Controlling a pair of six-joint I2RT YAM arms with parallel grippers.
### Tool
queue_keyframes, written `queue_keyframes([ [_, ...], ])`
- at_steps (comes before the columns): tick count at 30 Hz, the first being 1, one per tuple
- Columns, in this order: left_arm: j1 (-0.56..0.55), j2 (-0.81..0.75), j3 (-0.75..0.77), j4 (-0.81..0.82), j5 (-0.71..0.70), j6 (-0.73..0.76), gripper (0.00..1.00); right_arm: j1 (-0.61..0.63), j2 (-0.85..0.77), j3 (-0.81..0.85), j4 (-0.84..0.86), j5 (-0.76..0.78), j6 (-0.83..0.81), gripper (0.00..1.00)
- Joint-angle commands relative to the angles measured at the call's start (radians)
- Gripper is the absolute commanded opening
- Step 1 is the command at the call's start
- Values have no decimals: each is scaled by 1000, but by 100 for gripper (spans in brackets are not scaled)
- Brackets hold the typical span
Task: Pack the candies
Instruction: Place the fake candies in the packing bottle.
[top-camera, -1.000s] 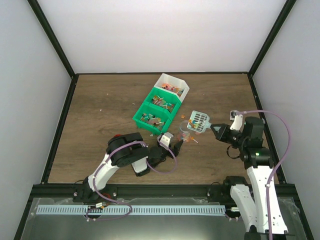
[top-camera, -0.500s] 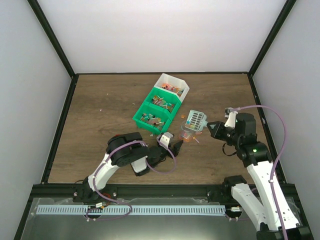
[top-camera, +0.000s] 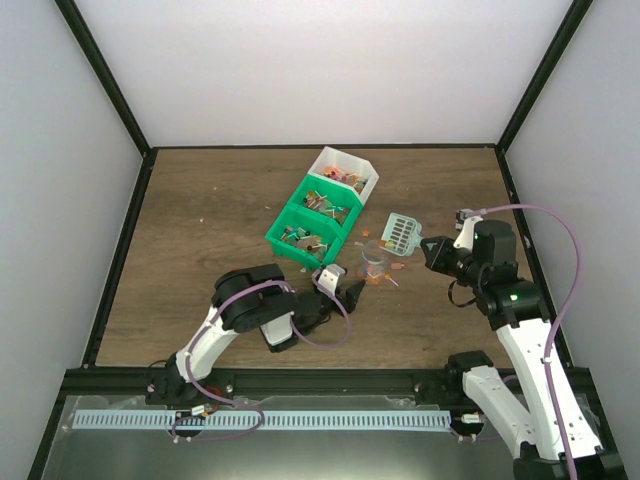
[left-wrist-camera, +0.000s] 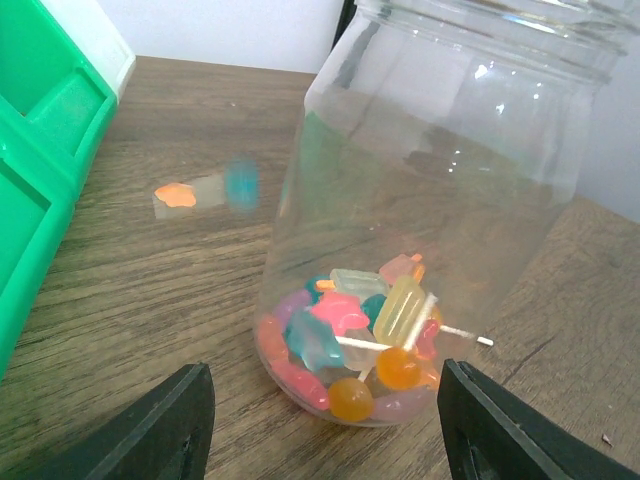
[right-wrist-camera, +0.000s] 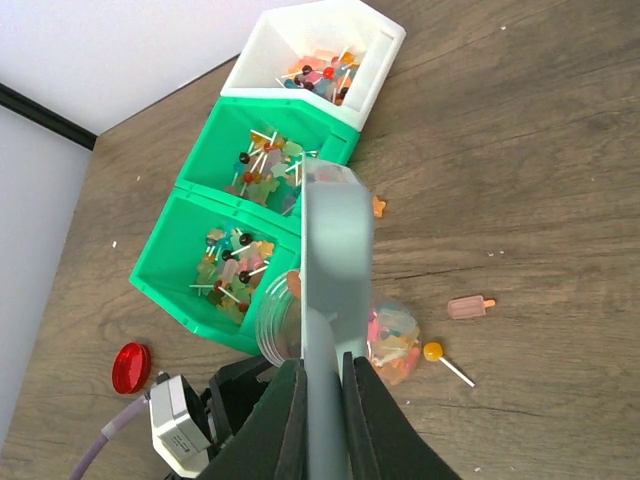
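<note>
A row of three bins (right-wrist-camera: 178, 300) is resting diagonally on the middle of the tabletop (top-camera: 200, 220), from near-left to far-right, with candies (right-wrist-camera: 232, 270) lying in every compartment. A jar (top-camera: 374, 258) is standing upright just right of the nearest bin, with more candies heaped in its bottom. The jar is being flanked at its near-left side by the spread jaws of the left gripper (top-camera: 350, 292). A scoop (top-camera: 400, 232) is being gripped by its handle in the right gripper (top-camera: 432, 250), beyond and right of the jar. Two loose sweets (right-wrist-camera: 468, 306) are lying on the tabletop right of the jar. A lid (right-wrist-camera: 131, 367) is lying well left of the jar.
</note>
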Motion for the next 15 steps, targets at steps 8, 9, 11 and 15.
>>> queue_keyframes([
  [8, 19, 55, -49, -102, 6, -62, 63, 11, -6, 74, -36, 47, -34, 1],
  [9, 19, 53, -50, -104, 6, -61, 64, 11, -3, 82, -40, 45, -39, 1],
  [11, 19, 49, -53, -106, 7, -58, 66, 10, 4, 96, -47, 42, -48, 1],
  [15, 20, 43, -55, -108, 9, -58, 67, 10, 10, 110, -63, 49, -63, 1],
])
